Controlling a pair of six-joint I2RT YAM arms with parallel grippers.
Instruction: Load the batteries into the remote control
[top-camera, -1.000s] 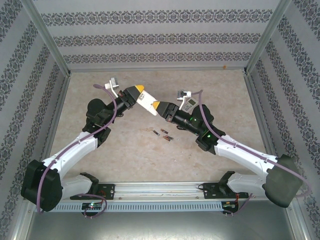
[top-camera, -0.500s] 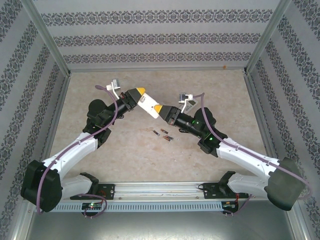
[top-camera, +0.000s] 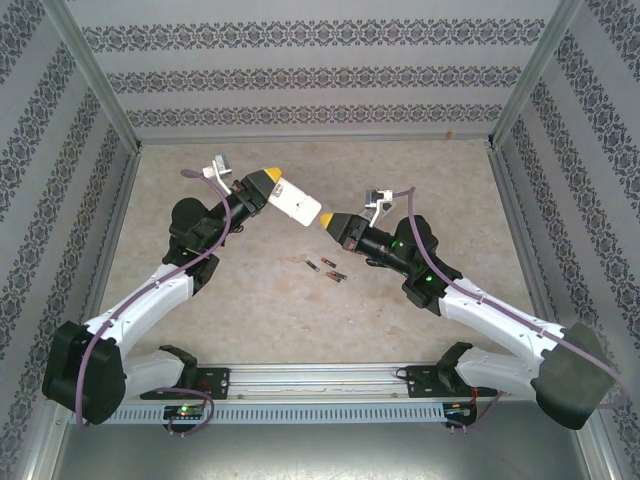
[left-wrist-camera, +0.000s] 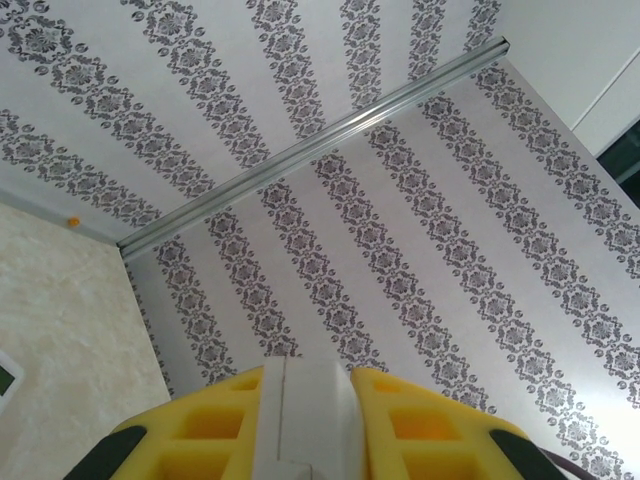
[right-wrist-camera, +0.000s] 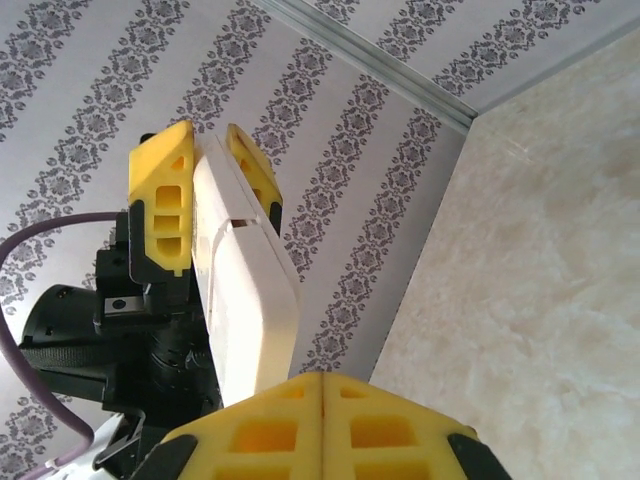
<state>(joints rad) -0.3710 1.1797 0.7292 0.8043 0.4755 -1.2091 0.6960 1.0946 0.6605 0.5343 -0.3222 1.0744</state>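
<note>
My left gripper (top-camera: 262, 187) is shut on a white remote control (top-camera: 297, 206) and holds it above the table, pointing right. In the left wrist view the remote (left-wrist-camera: 305, 410) sits clamped between the yellow fingers of the left gripper (left-wrist-camera: 308, 375). My right gripper (top-camera: 330, 222) is shut with nothing visible between its fingers, its tip just off the remote's free end. From the right wrist the remote (right-wrist-camera: 245, 290) rises beyond the closed right gripper (right-wrist-camera: 322, 385). Four batteries (top-camera: 326, 268) lie on the table below the two grippers.
Patterned walls (top-camera: 320, 75) enclose the beige table (top-camera: 280, 310) on three sides. A metal rail (top-camera: 320, 380) runs along the near edge between the arm bases. A small orange dot (top-camera: 449, 136) sits at the foot of the back wall.
My right gripper has shut and drawn back a little to the right, off the remote's end. The left gripper has shifted slightly, still gripping the remote.
</note>
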